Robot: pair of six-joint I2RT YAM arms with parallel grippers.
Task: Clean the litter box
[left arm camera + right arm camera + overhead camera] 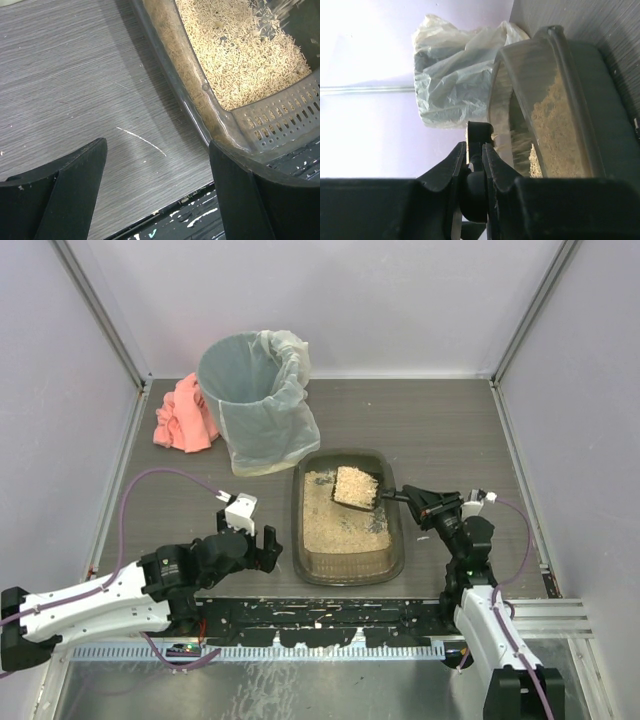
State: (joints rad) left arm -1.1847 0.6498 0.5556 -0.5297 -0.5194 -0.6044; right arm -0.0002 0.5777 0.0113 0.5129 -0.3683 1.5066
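The right pincer (405,496), we see, is pinching the handle of the black scoop (357,487), heaped with litter over the litter box (300,530) by the table's (450,430) near edge, while the left pincer (258,540) hangs spread beside its near left corner.

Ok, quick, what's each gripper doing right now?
Left gripper: open, empty, beside the litter box.
Right gripper: shut on the handle of the scoop, which is loaded.
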